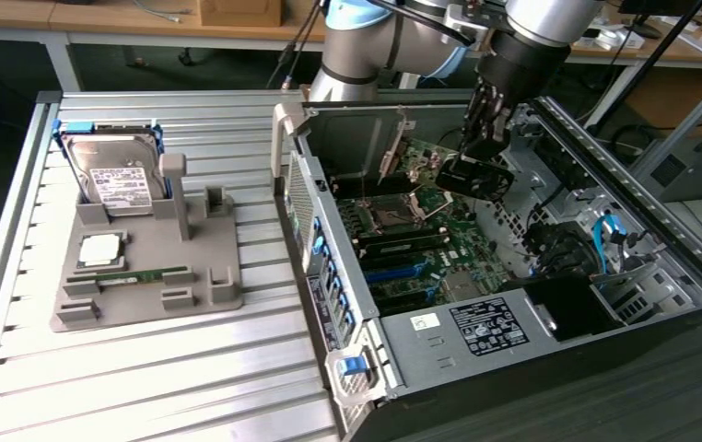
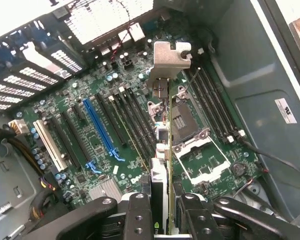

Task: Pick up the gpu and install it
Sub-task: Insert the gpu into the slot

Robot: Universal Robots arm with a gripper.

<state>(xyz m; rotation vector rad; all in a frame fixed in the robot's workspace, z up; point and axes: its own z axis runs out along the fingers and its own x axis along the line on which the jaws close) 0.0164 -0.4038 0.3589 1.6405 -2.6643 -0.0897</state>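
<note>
Over the motherboard, the tool grips the gpu edge-on.

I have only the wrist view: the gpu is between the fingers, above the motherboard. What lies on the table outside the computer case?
Observer: A grey holder tray lies at the exterior view's left of the computer case.
Operator: Does it hold any parts?
Observer: A hard drive stands upright at its far end.
Operator: Anything else there?
Observer: A green memory stick lies flat, nearer the camera than the hard drive.
</note>
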